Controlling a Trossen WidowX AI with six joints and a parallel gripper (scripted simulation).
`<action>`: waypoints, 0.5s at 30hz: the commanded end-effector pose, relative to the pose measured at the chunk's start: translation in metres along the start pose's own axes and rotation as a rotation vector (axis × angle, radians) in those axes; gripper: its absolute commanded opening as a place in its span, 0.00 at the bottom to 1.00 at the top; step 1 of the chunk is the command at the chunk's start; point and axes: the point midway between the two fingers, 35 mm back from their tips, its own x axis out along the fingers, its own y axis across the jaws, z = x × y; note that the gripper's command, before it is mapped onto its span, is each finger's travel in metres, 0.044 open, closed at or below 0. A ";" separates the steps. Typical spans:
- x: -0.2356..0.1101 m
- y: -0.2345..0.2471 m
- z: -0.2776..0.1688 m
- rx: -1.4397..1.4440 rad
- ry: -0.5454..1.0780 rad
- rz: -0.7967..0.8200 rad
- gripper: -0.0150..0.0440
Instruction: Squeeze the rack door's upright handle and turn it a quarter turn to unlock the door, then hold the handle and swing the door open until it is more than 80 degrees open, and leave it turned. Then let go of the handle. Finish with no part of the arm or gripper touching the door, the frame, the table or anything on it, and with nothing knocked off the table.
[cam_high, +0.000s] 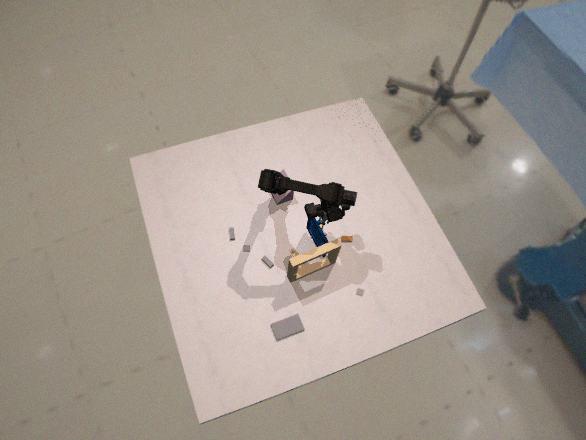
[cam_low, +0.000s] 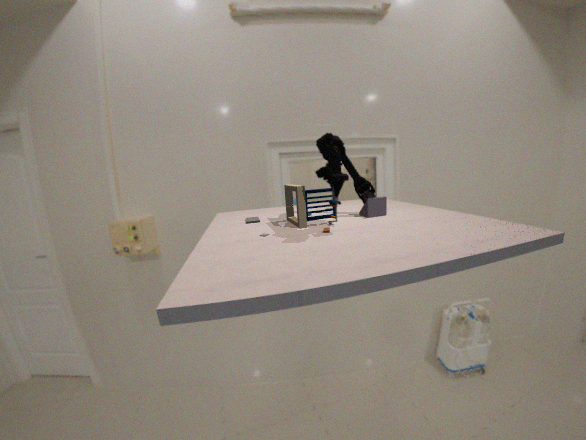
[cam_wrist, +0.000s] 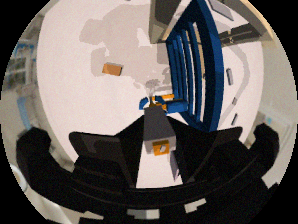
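Note:
The rack's tan frame (cam_high: 300, 259) (cam_low: 302, 207) stands upright on the table (cam_high: 200, 190) (cam_low: 400, 250). Its blue barred door (cam_high: 317, 234) (cam_low: 320, 190) (cam_wrist: 216, 55) stands swung out, roughly at a right angle to the frame; the exact angle is hard to tell. The grey upright handle (cam_wrist: 159, 131), with an orange patch on its end, is at the door's free edge. My gripper (cam_high: 322, 221) (cam_low: 336, 198) (cam_wrist: 154, 119) points down, its black fingers on both sides of the handle and shut on it. The fingertips' contact is partly hidden in the top and exterior views.
An orange block (cam_high: 347, 239) (cam_low: 326, 230) (cam_wrist: 112, 69) lies near the frame's hinge end. A grey slab (cam_high: 287, 327) (cam_low: 252, 220) lies beyond the frame. Small grey blocks (cam_high: 267, 261) (cam_high: 231, 233) (cam_high: 360, 292) lie around it. A purple-grey block (cam_low: 376, 207) stands by the arm's base.

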 end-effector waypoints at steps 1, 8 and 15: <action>0.000 0.000 0.000 0.011 0.003 0.002 0.59; -0.002 0.000 0.000 0.011 0.002 0.003 0.74; -0.012 0.001 0.001 0.008 -0.002 0.007 0.74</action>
